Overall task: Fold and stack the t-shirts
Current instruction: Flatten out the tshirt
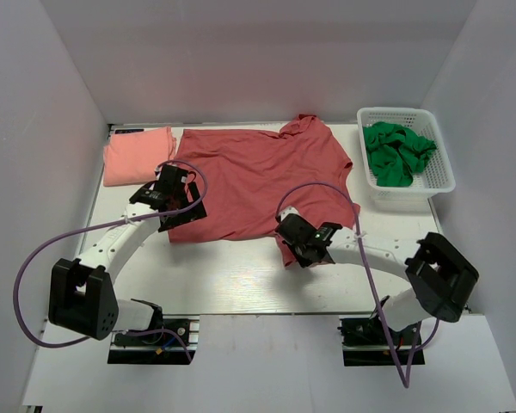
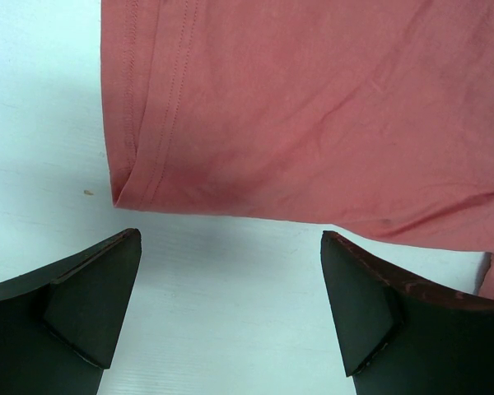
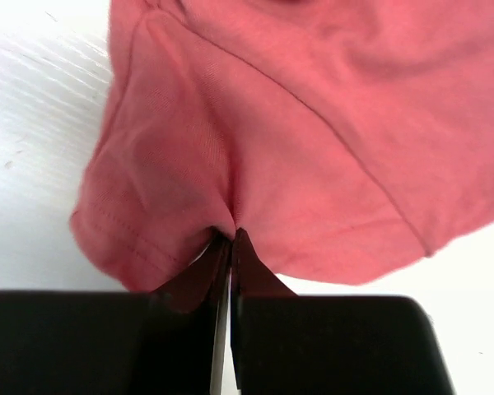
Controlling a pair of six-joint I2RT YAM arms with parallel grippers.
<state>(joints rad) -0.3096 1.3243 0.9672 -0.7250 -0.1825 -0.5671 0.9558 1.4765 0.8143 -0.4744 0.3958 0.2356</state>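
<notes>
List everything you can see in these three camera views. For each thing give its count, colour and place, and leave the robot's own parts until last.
brick-red t-shirt: one, dusty brick-red, spread flat across the middle of the table
salmon-pink t-shirt: one, light salmon-pink, folded, at the far left of the table
basket: one, white, at the far right of the table
green cloth: one bundle, green, crumpled inside the basket
table: one, white, under everything
cables: two, purple, one looping off each arm
left gripper: one, black, open, just short of the brick-red t-shirt's near left hem corner
right gripper: one, black, shut on the brick-red t-shirt's near right sleeve
</notes>
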